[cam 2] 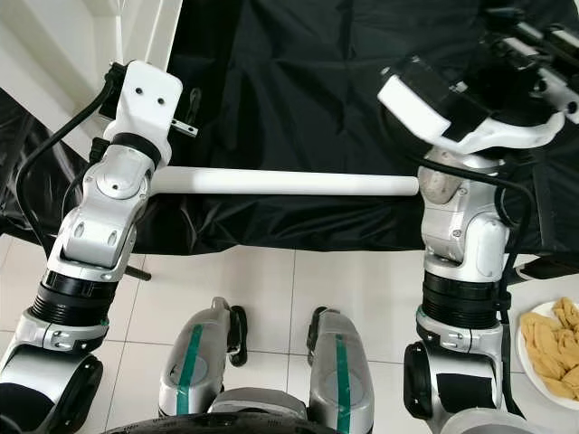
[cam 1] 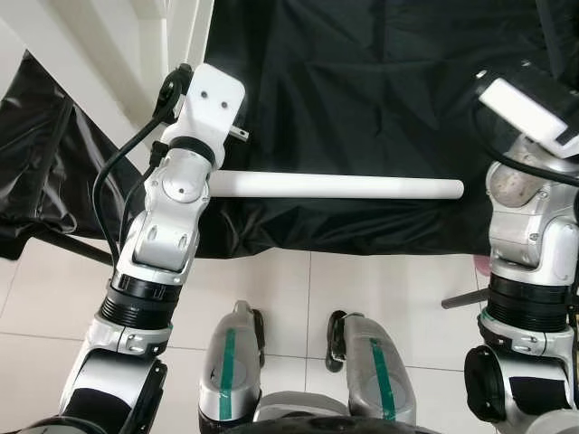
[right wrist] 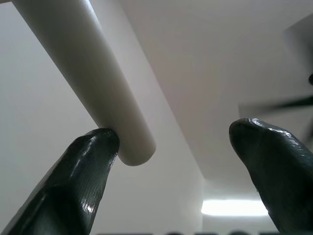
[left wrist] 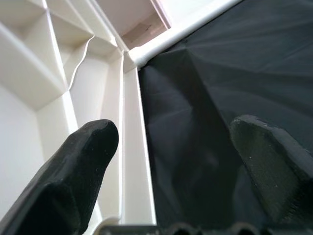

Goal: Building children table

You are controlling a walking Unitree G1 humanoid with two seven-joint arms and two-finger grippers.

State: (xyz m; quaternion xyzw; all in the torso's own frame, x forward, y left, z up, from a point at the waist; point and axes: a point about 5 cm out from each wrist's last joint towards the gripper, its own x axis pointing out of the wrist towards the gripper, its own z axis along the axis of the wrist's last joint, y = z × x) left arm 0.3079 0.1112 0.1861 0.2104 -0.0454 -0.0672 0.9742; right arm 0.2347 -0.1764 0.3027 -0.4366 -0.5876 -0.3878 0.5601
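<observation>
Table leg (cam 1: 335, 187) crosswise above the cloth-covered surface (cam 1: 362, 81), near its front edge, between left arm (cam 1: 167, 235) and right arm (cam 1: 529, 244); frame (left wrist: 98, 73) at the surface's far left; plate (cam 2: 550, 348) on the floor at the right; robot's feet (cam 1: 308, 362) on the tiles before the surface

head pair: looking steeply down, sharing the white leg (cam 1: 335, 186) across mid-frame | left wrist: facing black cloth (left wrist: 234, 88) closely | right wrist: pointing ceilingward, leg upper left
</observation>
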